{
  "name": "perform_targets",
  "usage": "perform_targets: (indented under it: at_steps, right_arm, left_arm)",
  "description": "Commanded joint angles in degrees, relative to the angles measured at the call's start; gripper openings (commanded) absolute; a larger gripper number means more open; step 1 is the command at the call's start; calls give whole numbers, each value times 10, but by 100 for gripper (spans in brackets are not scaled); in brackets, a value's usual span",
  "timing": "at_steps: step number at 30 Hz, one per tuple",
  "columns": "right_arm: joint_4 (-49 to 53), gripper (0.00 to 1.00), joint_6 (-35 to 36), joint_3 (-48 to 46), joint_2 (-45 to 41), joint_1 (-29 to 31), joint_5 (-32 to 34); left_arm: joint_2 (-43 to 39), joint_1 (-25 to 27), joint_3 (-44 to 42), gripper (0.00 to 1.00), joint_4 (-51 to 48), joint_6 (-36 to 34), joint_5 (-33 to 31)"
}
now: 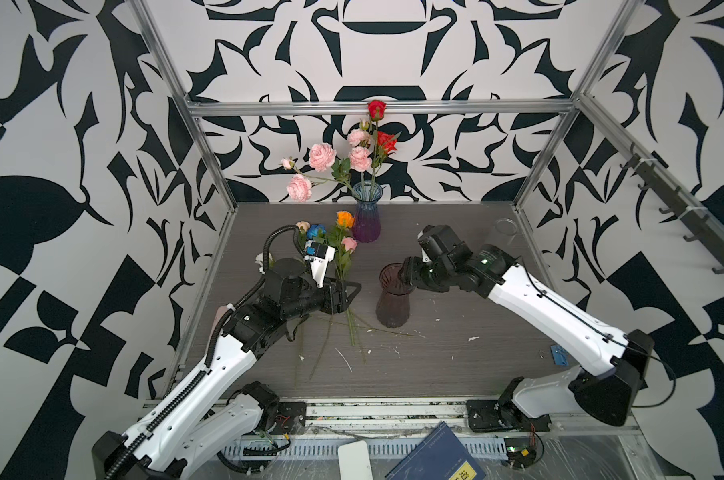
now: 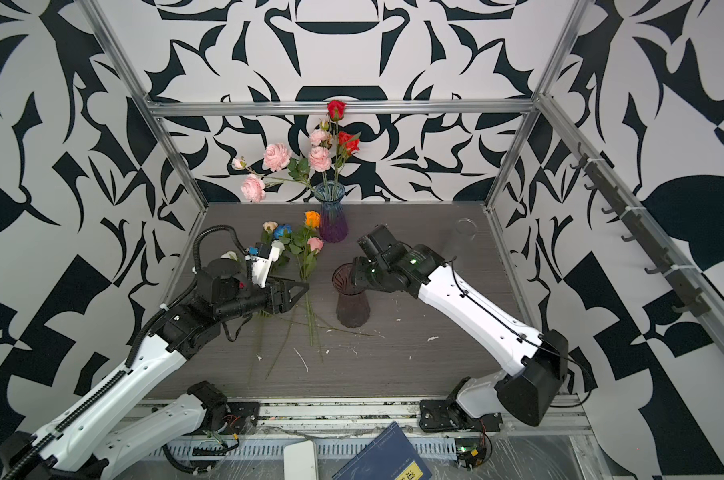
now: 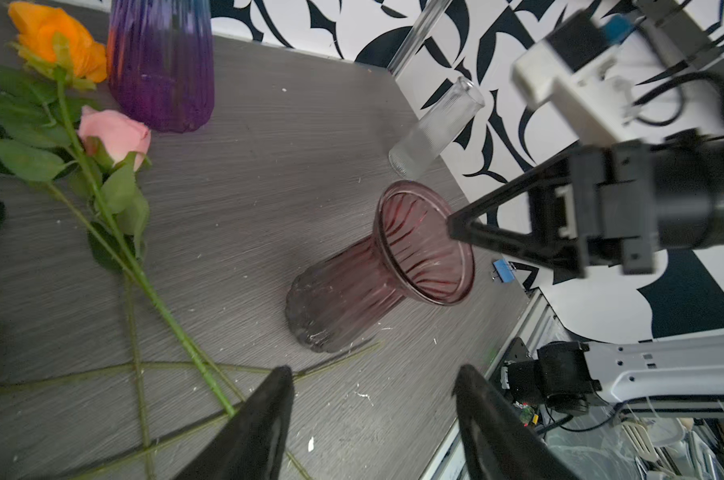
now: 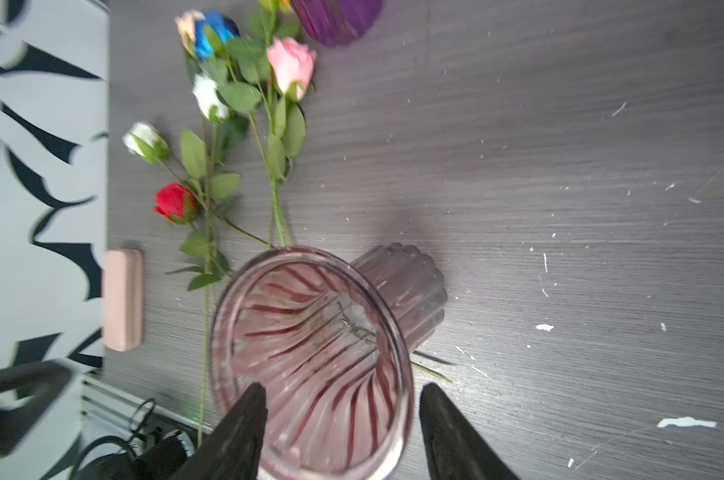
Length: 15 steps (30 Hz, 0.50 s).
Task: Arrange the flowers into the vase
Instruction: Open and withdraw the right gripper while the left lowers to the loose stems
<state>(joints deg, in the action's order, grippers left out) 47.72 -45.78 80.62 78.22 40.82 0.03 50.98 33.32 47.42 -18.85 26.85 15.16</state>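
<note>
A blue-to-purple vase at the back holds a pink multi-head spray and two red roses. Loose flowers lie left of centre: orange, blue, pink and red, stems crossing toward the front. An empty mauve ribbed vase stands mid-table. My right gripper is open at the right side of its rim, neither finger inside. My left gripper is open above the stems and holds nothing.
A clear glass cylinder stands at the back right. A blue clip lies near the table's right edge, and a pink block at its left edge. A blue book and a white slab lie in front, below the table.
</note>
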Motion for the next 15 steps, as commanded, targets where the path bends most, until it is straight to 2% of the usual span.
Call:
perform_targets:
  at_steps: [1, 5, 10, 15]
  right_arm:
    - [6, 62, 17, 20, -61, -31, -1]
    - [2, 60, 5, -56, -138, -99, -21]
    - [-38, 59, 8, -236, -213, -218, -90]
    - [-120, 58, 13, -416, -238, -242, -95]
  left_arm:
    - [23, -16, 10, 66, -47, 0, -19]
    - [80, -69, 21, 62, -74, 5, 30]
    - [158, -144, 16, 57, -29, 28, 125]
    - [272, -152, 58, 56, -41, 9, 138]
